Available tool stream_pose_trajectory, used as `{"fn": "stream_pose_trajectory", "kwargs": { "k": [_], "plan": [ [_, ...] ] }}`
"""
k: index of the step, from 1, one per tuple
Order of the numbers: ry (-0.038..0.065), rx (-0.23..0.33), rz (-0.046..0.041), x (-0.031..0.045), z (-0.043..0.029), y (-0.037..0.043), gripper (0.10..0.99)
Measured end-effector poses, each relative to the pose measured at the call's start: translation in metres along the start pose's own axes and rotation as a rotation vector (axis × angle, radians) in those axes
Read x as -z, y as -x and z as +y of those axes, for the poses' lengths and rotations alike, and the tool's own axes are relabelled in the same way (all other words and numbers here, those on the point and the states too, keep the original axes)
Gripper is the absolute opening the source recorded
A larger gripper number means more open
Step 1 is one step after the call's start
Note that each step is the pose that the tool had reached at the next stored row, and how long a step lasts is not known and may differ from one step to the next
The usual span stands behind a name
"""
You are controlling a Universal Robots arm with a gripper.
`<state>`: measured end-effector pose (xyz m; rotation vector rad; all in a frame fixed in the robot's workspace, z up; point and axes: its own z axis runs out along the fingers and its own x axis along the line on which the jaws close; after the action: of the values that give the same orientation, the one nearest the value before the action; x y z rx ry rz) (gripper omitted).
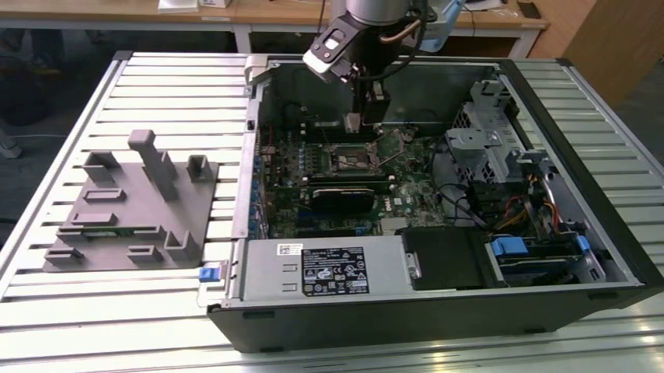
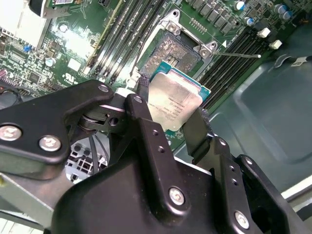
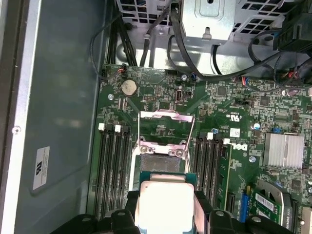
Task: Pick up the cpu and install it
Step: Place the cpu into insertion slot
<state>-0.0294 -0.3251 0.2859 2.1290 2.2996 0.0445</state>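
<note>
**Gripper and chip.** In both wrist views the gripper [image 2: 169,117] is clamped on the cpu [image 2: 173,100]. Its two black fingers [image 2: 142,114] press on opposite edges of the chip, and the pale metal top faces the cameras. In the first wrist view the cpu [image 3: 165,202] sits squarely between the fingers, with its green border showing along one edge.

**Chip and socket.** The socket [image 2: 170,48] lies directly beyond the chip, toward the board. Its load plate [image 3: 165,126] is swung open and the contact field [image 3: 161,158] is bare. The chip's edges run roughly parallel to those of the socket frame, so the alignment appears close. The chip is judged to hang above the socket, not seated, because in the exterior view the gripper [image 1: 353,120] stands clear above the socket [image 1: 351,159].

**Board.** Rows of memory slots [image 3: 111,165] flank the socket on both sides. A finned heatsink [image 3: 282,148] and a coin cell [image 3: 128,87] lie farther out on the motherboard [image 3: 229,112].

**Surroundings.** The board lies on the floor of the open computer case [image 1: 436,311], and a labelled power supply [image 1: 322,268] occupies the near side of the case. A grey fixture [image 1: 135,210] with upright blocks rests on the slatted table [image 1: 155,78], close beside the case toward the exterior view's left.
</note>
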Motion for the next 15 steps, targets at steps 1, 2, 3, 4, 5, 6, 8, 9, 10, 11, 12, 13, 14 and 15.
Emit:
{"fn": "stream_pose_trajectory", "kwargs": {
  "k": [1, 2, 3, 4, 5, 6, 8, 9, 10, 11, 12, 13, 14, 15],
  "plan": [
    [0.0, 0.0, 0.0, -0.0015, -0.0001, 0.0, 0.529],
    [0.0, -0.001, 0.0, -0.0028, -0.0001, 0.0001, 0.529],
    [0.0, -0.002, 0.0001, -0.0041, -0.0001, 0.0001, 0.529],
    [0.0, -0.002, 0.0, -0.0052, -0.0001, 0.0001, 0.529],
    [0.0, -0.002, 0.0, -0.0066, -0.0002, 0.0001, 0.529],
    [0.0, -0.002, 0.0001, -0.008, -0.0002, 0.0001, 0.529],
    [0.0, -0.002, 0.0001, -0.0113, -0.0003, 0.0002, 0.529],
    [0.0, -0.002, 0.0001, -0.0131, -0.0004, 0.0002, 0.529],
    [0.0, -0.002, 0.0002, -0.0149, -0.0004, 0.0002, 0.529],
    [0.0, -0.002, 0.0001, -0.0166, -0.0004, 0.0002, 0.529],
    [0.0, -0.002, 0.0, -0.0176, -0.0005, 0.0003, 0.529],
    [0.0, -0.002, -0.0001, -0.0177, -0.0005, 0.0003, 0.529],
    [0.0, -0.002, -0.0002, -0.0177, -0.0005, 0.0003, 0.529],
    [0.0, -0.002, -0.0001, -0.0177, -0.0005, 0.0003, 0.529]
  ]
}}
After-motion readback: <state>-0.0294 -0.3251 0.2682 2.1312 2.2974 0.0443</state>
